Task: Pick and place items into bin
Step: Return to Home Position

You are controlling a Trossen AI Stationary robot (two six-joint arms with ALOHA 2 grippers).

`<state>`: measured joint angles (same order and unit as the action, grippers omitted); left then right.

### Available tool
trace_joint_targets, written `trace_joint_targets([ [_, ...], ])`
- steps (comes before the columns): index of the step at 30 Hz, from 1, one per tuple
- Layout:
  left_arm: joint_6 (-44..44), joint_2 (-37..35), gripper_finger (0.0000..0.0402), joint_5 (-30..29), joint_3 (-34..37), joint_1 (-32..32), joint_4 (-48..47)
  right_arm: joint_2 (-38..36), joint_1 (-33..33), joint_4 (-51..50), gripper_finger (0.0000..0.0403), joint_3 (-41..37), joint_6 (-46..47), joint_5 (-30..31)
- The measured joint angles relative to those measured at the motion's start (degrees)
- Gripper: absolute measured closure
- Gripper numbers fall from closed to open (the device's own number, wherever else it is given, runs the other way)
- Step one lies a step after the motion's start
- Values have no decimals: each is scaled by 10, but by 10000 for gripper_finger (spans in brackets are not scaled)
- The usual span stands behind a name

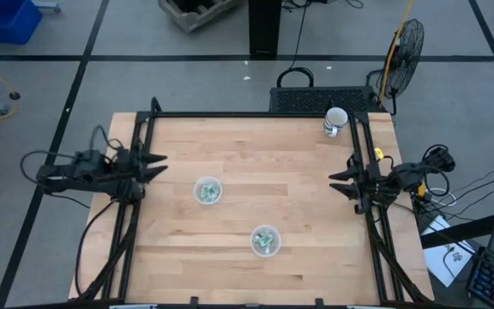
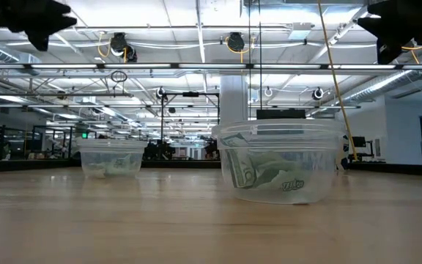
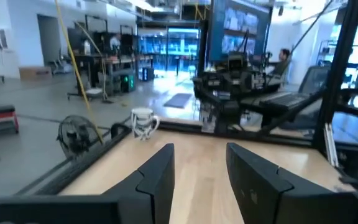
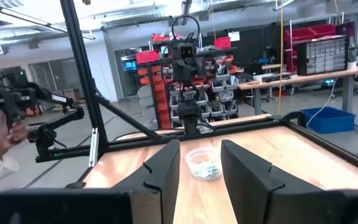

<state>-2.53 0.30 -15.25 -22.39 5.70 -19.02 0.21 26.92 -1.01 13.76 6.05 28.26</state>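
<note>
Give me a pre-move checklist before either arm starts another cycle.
1. The left gripper is open and empty, at the left edge of the table: ok.
2. The right gripper is open and empty, at the right edge: ok.
3. The left bin and right bin stand upright, with both arms away from them: ok.
4. The packets lie inside the bins, and the high view shows none loose on the wood: ok.
5. The white mug stands at the back right corner, apart from both grippers: ok.
6. Packet count per bin: cannot tell.
</note>
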Motion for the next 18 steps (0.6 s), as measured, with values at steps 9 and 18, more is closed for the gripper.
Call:
trace_joint_targets([
  [9,-12,0,252,4,153,0,193,-1,0,36,292,-3,-57,-2],
  [18,-49,0,252,5,216,0,264,-1,0,71,291,-34,-66,-2],
])
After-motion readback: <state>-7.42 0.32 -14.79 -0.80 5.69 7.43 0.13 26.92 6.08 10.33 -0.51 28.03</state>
